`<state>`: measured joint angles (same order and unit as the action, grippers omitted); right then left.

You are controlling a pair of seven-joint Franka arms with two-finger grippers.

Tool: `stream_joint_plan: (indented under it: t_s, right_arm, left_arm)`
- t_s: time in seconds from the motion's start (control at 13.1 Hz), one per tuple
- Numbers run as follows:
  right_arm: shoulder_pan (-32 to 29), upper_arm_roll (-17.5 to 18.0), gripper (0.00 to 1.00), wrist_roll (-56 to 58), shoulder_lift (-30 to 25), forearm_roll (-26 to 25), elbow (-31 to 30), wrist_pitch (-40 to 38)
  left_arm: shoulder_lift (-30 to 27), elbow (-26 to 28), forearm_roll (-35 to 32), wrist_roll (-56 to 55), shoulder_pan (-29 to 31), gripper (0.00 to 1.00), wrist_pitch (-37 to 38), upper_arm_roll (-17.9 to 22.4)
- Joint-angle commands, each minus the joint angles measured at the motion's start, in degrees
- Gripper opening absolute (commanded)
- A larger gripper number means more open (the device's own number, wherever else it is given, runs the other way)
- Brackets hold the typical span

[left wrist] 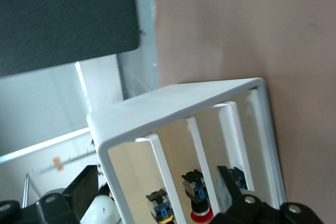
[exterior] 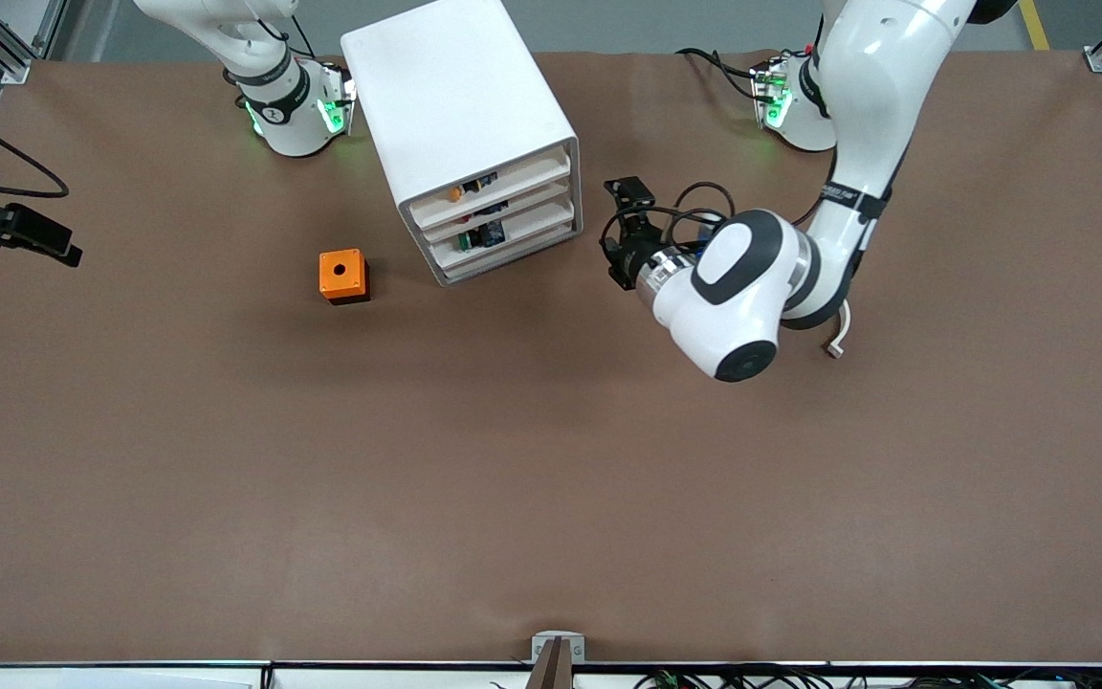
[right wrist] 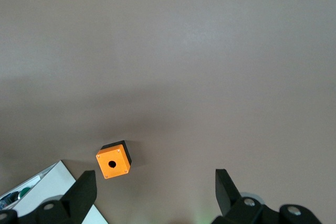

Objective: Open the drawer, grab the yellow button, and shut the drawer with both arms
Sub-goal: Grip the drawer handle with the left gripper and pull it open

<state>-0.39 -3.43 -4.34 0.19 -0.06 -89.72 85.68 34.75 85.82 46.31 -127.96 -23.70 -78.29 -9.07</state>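
beside the cabinet [exterior: 470, 134], toward the left arm's end of the surface [exterior: 551, 478], the left tool [exterior: 616, 251] hangs low with its fingers [left wrist: 84, 190] spread wide, and the left wrist view looks straight at the cabinet's front edge and into its open slots. the drawer [exterior: 498, 182], the top one of three, sits fully pushed in, its long front edge running across the cabinet face, which is angled toward the front camera and the left arm. inside it, near the end away from the left tool, shows the button [exterior: 455, 192] with its orange cap. the left arm is clearly the nearer one, so the pull looks like its job: it would need to swing around in front of the cabinet and draw the drawer out along the cabinet's depth. the right tool [right wrist: 157, 192], also spread wide and holding nothing, waits high over the surface well to the side of the orange cube [exterior: 343, 276], which stands in front of the cabinet's other end.
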Motion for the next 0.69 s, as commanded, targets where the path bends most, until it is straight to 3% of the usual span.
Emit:
stream_joint_plan:
  t_s: [0.0, 0.31, 0.61]
  right_arm:
    - [-0.49, 0.17, 1.00, -0.93, -0.11, -0.73, 0.16, -0.34]
    - [-1.37, 0.26, 1.00, -1.11, -0.11, -0.64, -0.02, -0.43]
    - [-2.42, 0.26, 1.00, -1.20, -0.28, -0.64, -0.37, -1.12]
  left_arm:
    - [3.65, -1.53, 5.61, -8.59, -0.39, 0.84, 1.21, 0.02]
    - [6.73, -1.53, 8.53, -14.06, -3.80, 0.63, 1.21, 0.02]
    - [8.49, -1.62, 11.16, -14.07, -5.92, 0.58, 1.03, 0.11]
